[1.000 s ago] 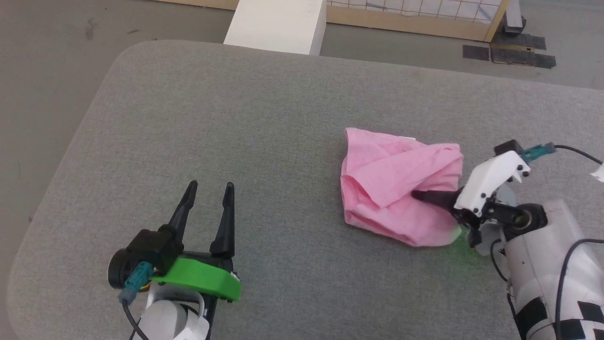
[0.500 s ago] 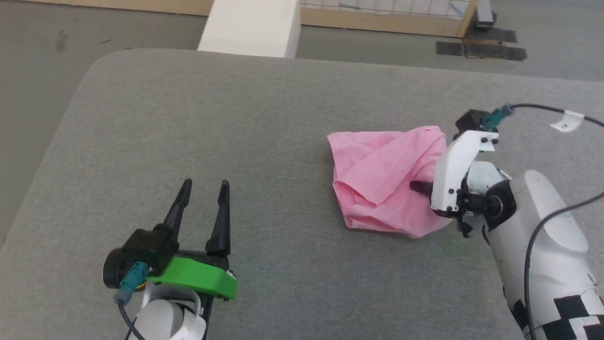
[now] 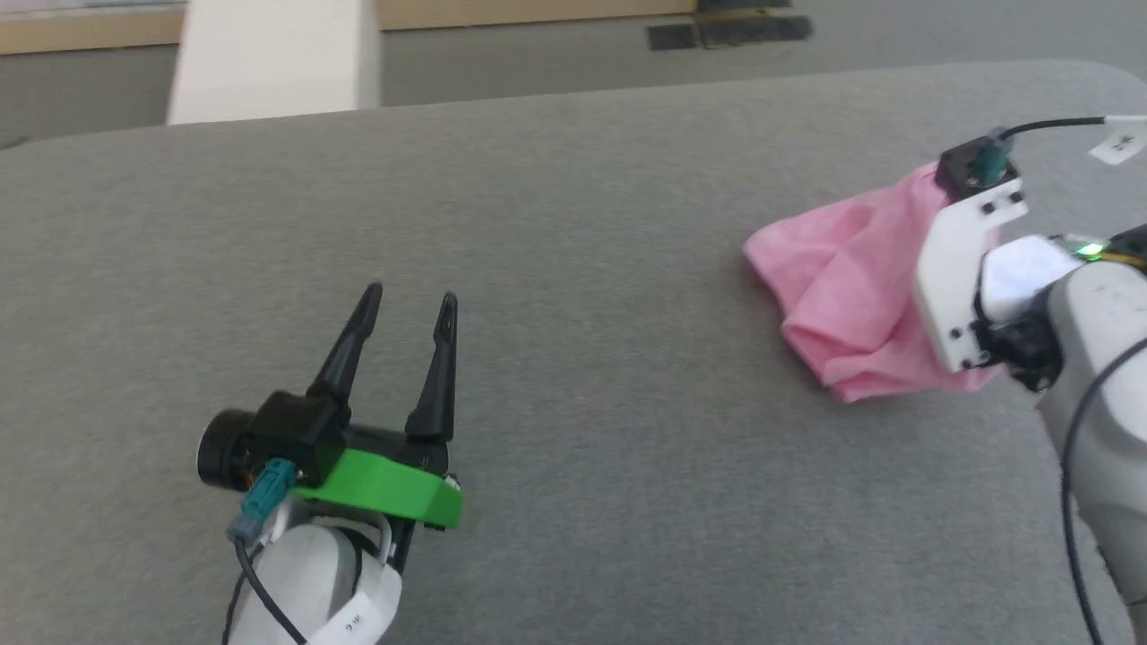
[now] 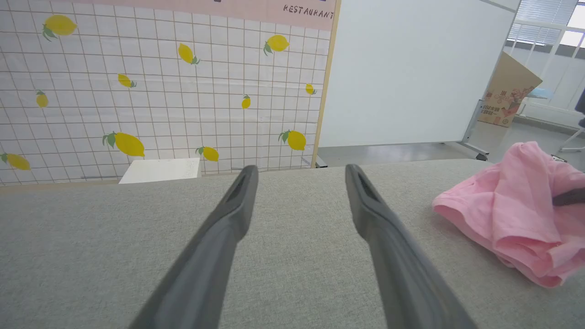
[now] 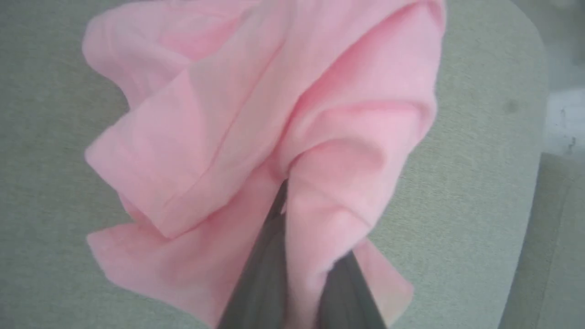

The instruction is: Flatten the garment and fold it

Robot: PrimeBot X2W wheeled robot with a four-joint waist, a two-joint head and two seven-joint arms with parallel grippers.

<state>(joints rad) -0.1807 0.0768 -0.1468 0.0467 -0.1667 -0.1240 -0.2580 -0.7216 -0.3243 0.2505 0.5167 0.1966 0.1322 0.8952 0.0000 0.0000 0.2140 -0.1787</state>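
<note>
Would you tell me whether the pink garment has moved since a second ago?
Yes. Gripped by the right gripper, the garment has shifted to the robot's right, farther from the white block beyond the table; the camera also turned.

This looks like a robot test room: a pretend wall point(image 4: 160, 91) of printed tiles, lemons and the word RESTAURANT stands beside a big white board point(image 4: 411, 68), with a cardboard box point(image 4: 507, 96), a grey cloth table point(image 3: 573, 269) and a bare floor point(image 3: 538, 63).

Crumpled pink garment point(image 3: 842, 287) on table
</note>
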